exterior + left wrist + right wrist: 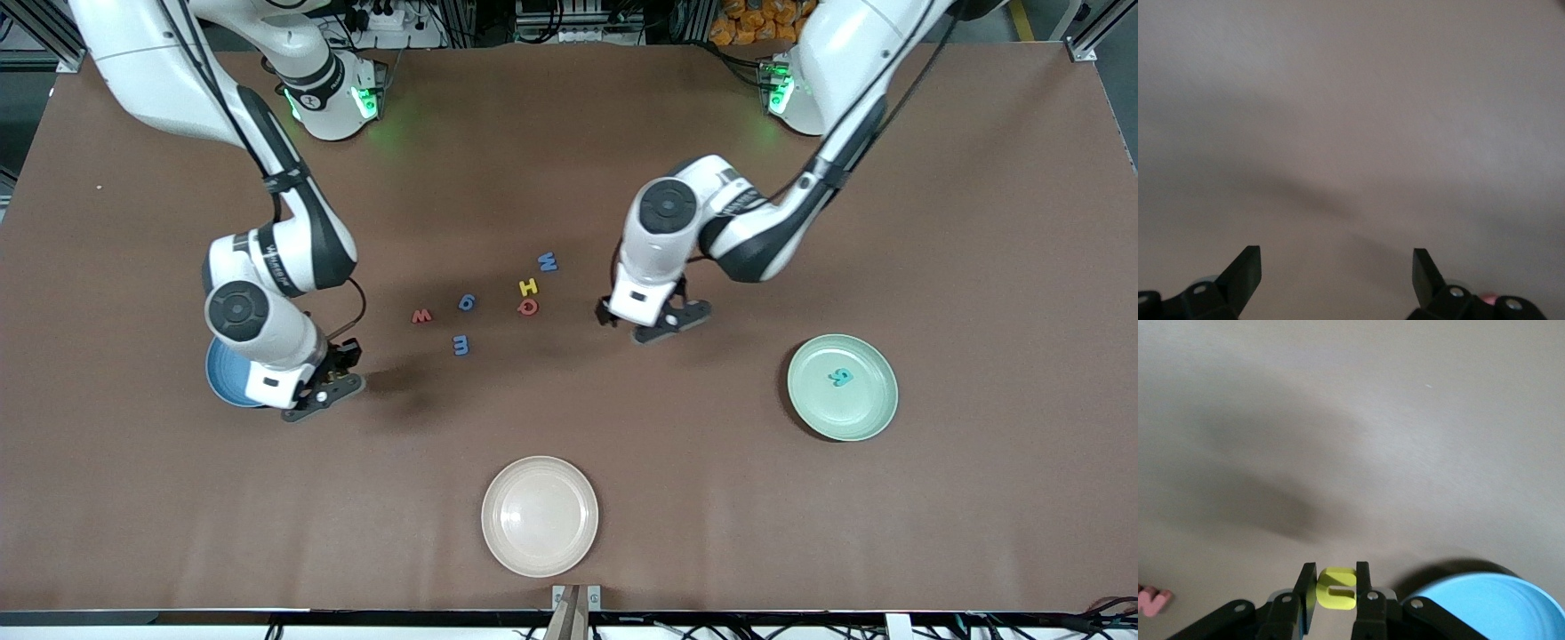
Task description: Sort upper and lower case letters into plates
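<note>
**Brown tabletop: letter sorting, right tool loaded**

A brown matte tabletop (pixel 569 498) carries three round shallow plates. The sky-blue plate (pixel 220 378) lies at the right arm's end, largely covered by that arm. The pale mint-green plate (pixel 842 388) lies toward the left arm's end and holds one teal letter (pixel 840 377). The cream-white plate (pixel 540 516) sits nearest the front camera.

The right tool (pixel 1336 588) is clamped on a small yellow foam letter (pixel 1337 589), over the tabletop just beside the sky-blue plate's rim.

The left tool (pixel 1337 273) hovers over bare tabletop, fingers apart, holding nothing.

Loose coloured foam letters (pixel 528 286) lie scattered between the two arms.
</note>
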